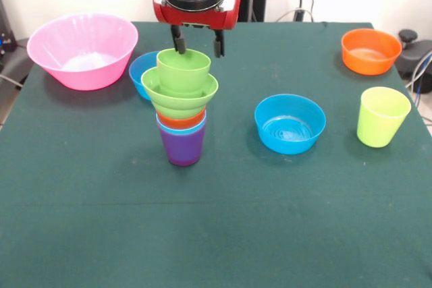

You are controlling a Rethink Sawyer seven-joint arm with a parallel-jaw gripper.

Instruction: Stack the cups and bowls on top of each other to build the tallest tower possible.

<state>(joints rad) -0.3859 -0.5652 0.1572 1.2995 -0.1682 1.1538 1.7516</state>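
The tower stands left of the table's middle: a purple cup (183, 150) at the base, a light blue cup's rim (197, 126) and an orange cup's rim (177, 121) above it, then the ridged green bowl (178, 94) with the stepped green cup (183, 69) on top. My gripper (199, 46) hangs just above and behind the green cup, open and empty. One fingertip (180, 45) is at the cup's back rim. A yellow-green cup (382, 117) stands upright at the right. A blue bowl (290, 123) sits right of the tower.
A large pink bowl (82, 49) sits at the back left. A second blue bowl (142, 69) is partly hidden behind the tower. An orange bowl (370, 50) sits at the back right. The green table (216, 234) is bare in front.
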